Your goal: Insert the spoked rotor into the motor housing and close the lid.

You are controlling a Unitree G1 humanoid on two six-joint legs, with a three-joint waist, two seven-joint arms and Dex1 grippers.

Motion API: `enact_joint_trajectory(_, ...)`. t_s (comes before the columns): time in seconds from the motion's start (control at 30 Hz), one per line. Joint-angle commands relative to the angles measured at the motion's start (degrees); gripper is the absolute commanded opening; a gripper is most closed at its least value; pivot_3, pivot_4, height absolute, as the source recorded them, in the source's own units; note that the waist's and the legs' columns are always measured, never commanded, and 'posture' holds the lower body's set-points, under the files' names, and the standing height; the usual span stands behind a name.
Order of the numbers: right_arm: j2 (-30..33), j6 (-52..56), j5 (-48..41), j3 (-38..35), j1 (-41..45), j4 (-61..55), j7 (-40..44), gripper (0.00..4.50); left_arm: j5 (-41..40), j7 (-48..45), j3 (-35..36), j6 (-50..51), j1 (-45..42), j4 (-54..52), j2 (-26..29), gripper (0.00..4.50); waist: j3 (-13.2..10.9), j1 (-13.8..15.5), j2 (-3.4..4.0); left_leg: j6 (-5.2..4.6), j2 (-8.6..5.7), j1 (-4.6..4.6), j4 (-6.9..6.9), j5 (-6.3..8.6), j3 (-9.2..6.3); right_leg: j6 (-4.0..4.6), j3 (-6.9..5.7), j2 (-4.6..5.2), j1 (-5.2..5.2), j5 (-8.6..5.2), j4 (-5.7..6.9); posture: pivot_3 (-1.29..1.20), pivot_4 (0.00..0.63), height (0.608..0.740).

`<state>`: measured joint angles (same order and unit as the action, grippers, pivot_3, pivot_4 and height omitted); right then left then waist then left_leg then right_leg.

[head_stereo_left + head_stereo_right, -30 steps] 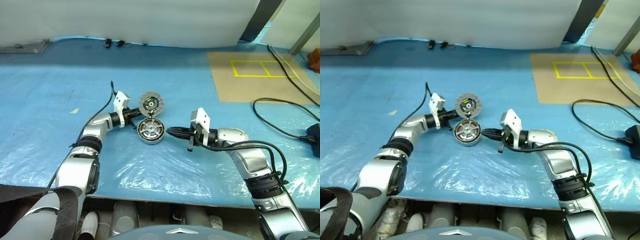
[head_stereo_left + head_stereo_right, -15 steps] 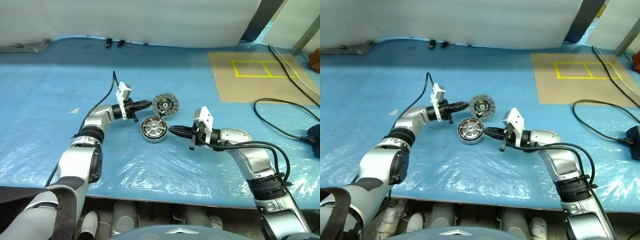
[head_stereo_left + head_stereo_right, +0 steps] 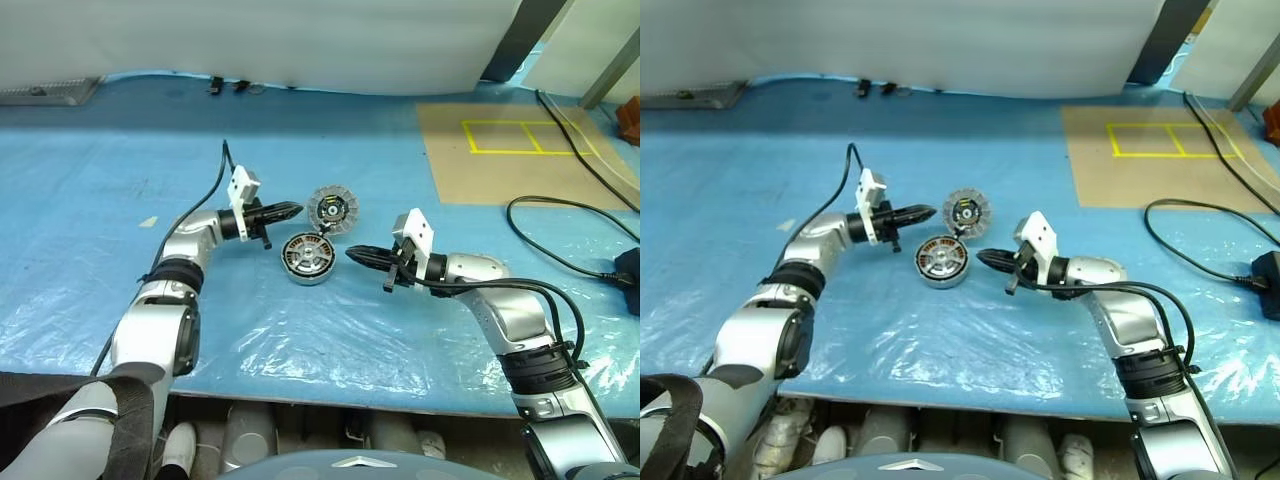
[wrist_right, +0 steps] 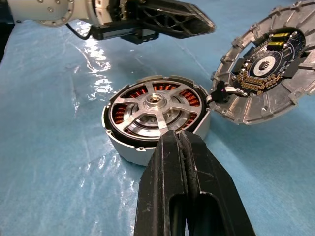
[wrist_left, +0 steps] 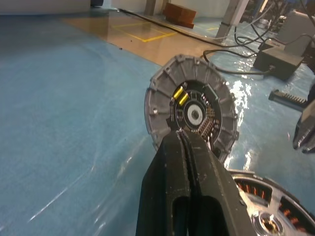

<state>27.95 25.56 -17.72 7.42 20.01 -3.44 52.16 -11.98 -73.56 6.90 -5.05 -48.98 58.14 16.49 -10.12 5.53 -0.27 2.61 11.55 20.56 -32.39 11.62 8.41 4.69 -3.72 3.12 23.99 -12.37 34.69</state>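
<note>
Open lid (image 3: pixel 332 207) right of left gripper (image 3: pixel 296 209) and behind motor housing (image 3: pixel 308 257), right gripper (image 3: pixel 352 254) just beside

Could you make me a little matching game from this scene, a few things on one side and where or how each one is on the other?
Things:
1. round silver-grey motor housing
2. silver-grey ribbed lid
3. silvery spoked rotor
4. yellow-lined tan mat

States:
A. stands open, propped up
B. sits inside the housing
C. lies at the far right
D. rests on blue sheeting

Pairs: 1-D, 2-A, 3-B, 4-C

We see silver arm shells with black joint bands, white wrist blocks, black cables, and a black two-fingered left gripper (image 3: pixel 291 209) and right gripper (image 3: pixel 354 253).
</note>
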Motion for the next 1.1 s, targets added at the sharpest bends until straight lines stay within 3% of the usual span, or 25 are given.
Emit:
enact_joint_trajectory(0.03,0.3,-1.4,1.4,-0.1,1.1,1.5,-0.8,0.00,-2.0,-0.4,0.2,0.9,3.3,-9.3,1.8,0.04,0.0,0.0,0.00,0.00,0.00,0.01,-0.01,0.00,0.00,0.03,0.00,0.00,0.00,-0.02,0.00,0.00,0.150,0.740)
enact_joint_trajectory(0.33,-3.8,-4.3,2.7,-0.9,4.6,8.9,-3.6,0.00,-4.3,6.8,0.6,6.2,20.1,-36.6,5.7,0.04,0.0,-0.3,0.02,0.01,0.08,0.01,-0.02,0.01,0.08,0.22,0.00,0.00,0.08,-0.12,0.06,0.00,0.150,0.740)
enact_joint_trajectory(0.53,-9.0,-8.5,2.8,-1.8,9.1,16.4,-5.6,0.00,-6.6,12.0,1.1,10.5,30.8,-48.6,7.2,0.04,0.0,-0.8,0.04,0.01,0.11,-0.06,-0.01,0.01,0.14,0.24,0.03,-0.01,0.16,-0.13,0.08,0.00,0.150,0.740)
enact_joint_trajectory(0.8,-13.8,-14.8,3.2,-2.7,13.4,25.2,-7.0,0.00,-9.3,16.4,1.4,14.0,37.8,-55.9,8.3,0.04,0.0,-1.6,0.04,0.00,0.13,-0.10,-0.05,0.01,0.14,0.25,0.04,-0.01,0.20,-0.12,0.11,0.00,0.150,0.740)
enact_joint_trajectory(1.1,-13.7,-18.5,10.3,-1.2,15.9,34.5,-11.7,0.00,-10.9,17.8,1.3,15.1,40.2,-57.9,10.5,0.04,0.0,-1.8,0.05,0.01,0.12,-0.23,-0.04,0.01,0.18,0.26,0.08,-0.03,0.19,-0.12,0.15,0.00,0.150,0.740)
